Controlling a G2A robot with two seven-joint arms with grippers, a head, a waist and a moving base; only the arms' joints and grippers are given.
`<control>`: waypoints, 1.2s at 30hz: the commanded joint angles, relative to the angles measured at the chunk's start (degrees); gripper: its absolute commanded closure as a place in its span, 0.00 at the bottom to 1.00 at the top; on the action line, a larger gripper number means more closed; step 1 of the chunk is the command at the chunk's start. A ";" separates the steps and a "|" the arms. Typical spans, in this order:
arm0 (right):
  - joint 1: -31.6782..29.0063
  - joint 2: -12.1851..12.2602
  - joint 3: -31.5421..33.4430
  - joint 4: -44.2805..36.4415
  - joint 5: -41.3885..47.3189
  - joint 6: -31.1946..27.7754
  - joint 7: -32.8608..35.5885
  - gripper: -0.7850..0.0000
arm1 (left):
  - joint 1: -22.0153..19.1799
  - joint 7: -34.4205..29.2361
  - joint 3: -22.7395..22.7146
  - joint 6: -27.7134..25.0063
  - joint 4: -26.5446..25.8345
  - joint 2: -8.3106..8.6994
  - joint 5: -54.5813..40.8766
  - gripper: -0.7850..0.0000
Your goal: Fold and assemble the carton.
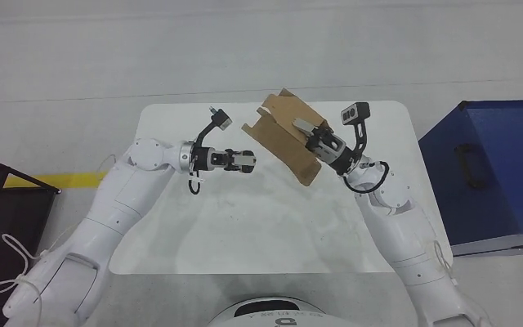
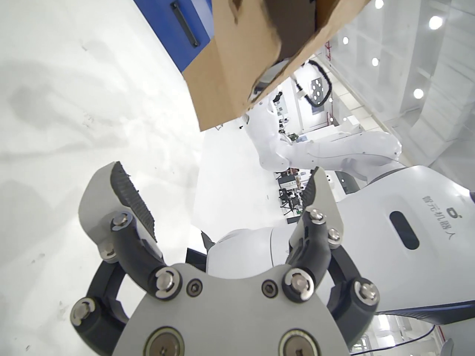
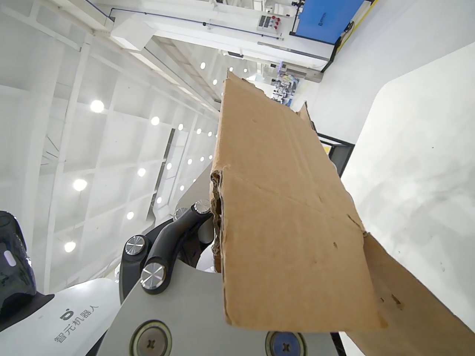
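A brown cardboard carton (image 1: 286, 131), partly folded with loose flaps, is held tilted above the far side of the white table (image 1: 245, 229). My right gripper (image 1: 304, 127) is shut on one of its panels; in the right wrist view the carton (image 3: 282, 205) covers most of the gripper, and one dark finger (image 3: 174, 231) shows beside the torn edge. My left gripper (image 1: 248, 161) hangs open with nothing in it, just left of the carton's lower end and apart from it. In the left wrist view the carton (image 2: 237, 57) is beyond the open left gripper (image 2: 222, 190).
A blue case (image 1: 482, 180) stands off the table's right side. A dark frame (image 1: 16, 204) and a yellow floor line lie to the left. The near half of the table is bare.
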 commanded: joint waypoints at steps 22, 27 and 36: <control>-2.34 -0.14 -1.72 -3.35 -1.27 1.52 -1.99 1.00 | -1.57 17.07 0.88 3.40 2.81 -2.29 13.24 0.00; -3.08 -0.12 -0.94 -4.18 -2.00 1.38 -4.38 1.00 | 0.73 10.17 -3.10 2.21 4.56 -0.59 10.31 0.00; -3.08 -0.12 -0.94 -4.18 -2.00 1.38 -4.38 1.00 | 0.73 10.17 -3.10 2.21 4.56 -0.59 10.31 0.00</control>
